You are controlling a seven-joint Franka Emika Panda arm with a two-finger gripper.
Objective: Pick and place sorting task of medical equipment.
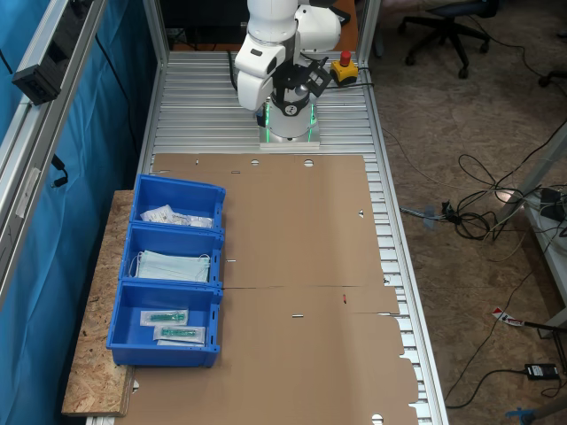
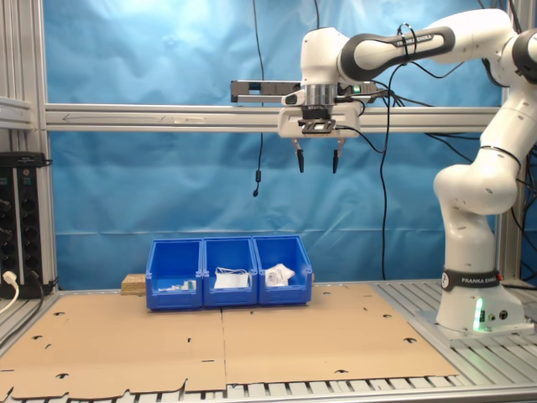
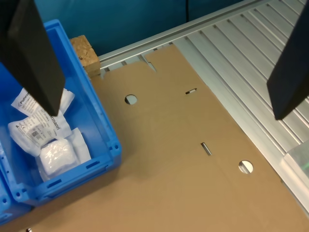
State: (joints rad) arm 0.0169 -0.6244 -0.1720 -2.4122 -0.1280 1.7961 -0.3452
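The black two-fingered pincer [image 2: 317,159] hangs open and empty high above the bare cardboard beside the end blue plastic bin [image 3: 104,133] that holds the crinkled whitish plastic packets, so a descent from here risks clipping the bin wall.

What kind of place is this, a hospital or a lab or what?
Most likely a robotics lab test cell, not a hospital: a white robot arm is bolted to a ribbed aluminium table framed by blue curtains, with office chairs and loose floor cables beside it.
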